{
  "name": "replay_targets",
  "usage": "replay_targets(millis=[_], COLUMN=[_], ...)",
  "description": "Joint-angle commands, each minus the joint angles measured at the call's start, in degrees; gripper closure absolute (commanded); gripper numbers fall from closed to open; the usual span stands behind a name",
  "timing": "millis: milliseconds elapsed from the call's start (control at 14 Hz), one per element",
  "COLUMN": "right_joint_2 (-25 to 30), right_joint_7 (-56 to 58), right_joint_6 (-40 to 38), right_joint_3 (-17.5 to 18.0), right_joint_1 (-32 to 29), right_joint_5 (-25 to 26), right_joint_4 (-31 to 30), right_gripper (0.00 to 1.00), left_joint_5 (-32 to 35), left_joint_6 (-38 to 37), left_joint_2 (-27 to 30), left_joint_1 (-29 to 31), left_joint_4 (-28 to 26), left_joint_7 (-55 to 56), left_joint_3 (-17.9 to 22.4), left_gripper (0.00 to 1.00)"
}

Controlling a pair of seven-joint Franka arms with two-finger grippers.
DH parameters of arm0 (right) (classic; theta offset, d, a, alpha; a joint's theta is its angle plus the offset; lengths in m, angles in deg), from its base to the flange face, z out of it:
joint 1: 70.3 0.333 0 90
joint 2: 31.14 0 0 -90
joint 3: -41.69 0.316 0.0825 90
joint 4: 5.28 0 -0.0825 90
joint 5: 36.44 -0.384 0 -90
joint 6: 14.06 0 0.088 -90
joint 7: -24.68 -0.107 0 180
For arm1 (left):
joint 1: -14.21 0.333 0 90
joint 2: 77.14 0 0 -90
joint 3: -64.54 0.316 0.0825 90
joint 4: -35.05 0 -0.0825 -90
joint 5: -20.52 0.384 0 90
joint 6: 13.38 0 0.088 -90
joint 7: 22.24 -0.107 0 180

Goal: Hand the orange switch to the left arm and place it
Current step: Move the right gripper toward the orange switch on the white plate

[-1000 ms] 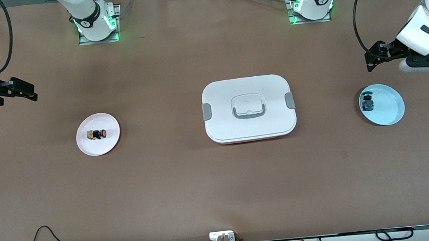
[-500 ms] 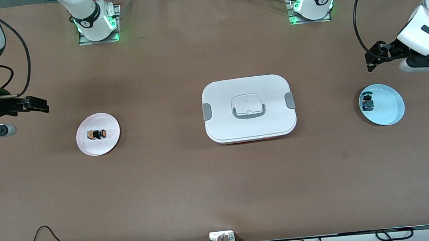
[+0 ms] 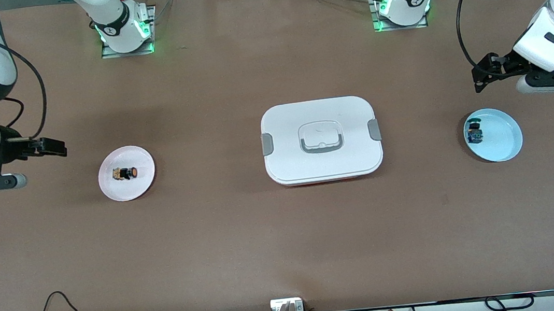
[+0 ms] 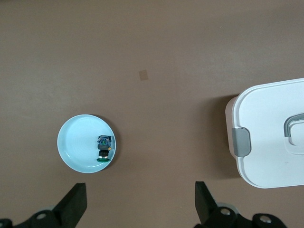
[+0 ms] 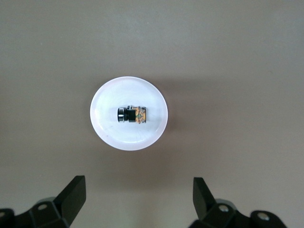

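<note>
Lying on the pink plate [image 3: 128,189] toward the right arm's end, the orange switch [image 3: 125,173] needs the empty, wide-open right tool [image 3: 49,147] centred overhead before descending; left tool [image 3: 482,80] waits open, empty.

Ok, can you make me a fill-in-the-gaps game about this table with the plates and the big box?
1. The orange switch lies on the ____ plate.
2. The blue-and-green switch lies on the ____ plate.
3. Between the two plates sits the white ____, lid on.
4. The right gripper and left gripper are both ____, holding nothing.

Missing words: pink; blue; box; open
</note>
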Motion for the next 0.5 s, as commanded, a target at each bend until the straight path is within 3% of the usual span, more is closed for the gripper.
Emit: replay_targets(millis=[0,214,429], right_joint_2=[0.5,0.2,0.6], right_joint_7=[0.4,-0.3,-2.2], right_joint_6=[7.0,10.2,18.1], right_joint_3=[0.2,0.3,0.5], right_joint_1=[0.3,0.5,0.6], right_joint_5=[-0.2,-0.3,-0.3], right_joint_4=[-6.3,-9.8,-18.1], right_gripper=[0.0,0.0,0.0], left_joint_5=[-0.9,-0.9,-0.9], left_joint_6=[-1.2,-1.2,-1.2], left_joint_2=[-0.9,-0.9,-0.9], left_joint_1=[0.2,0.2,0.2], left_joint_4=[2.0,2.0,2.0], left_joint_7=[-1.3,-1.3,-1.3], left_joint_3=[0.0,0.1,0.1], left_gripper=[0.0,0.0,0.0])
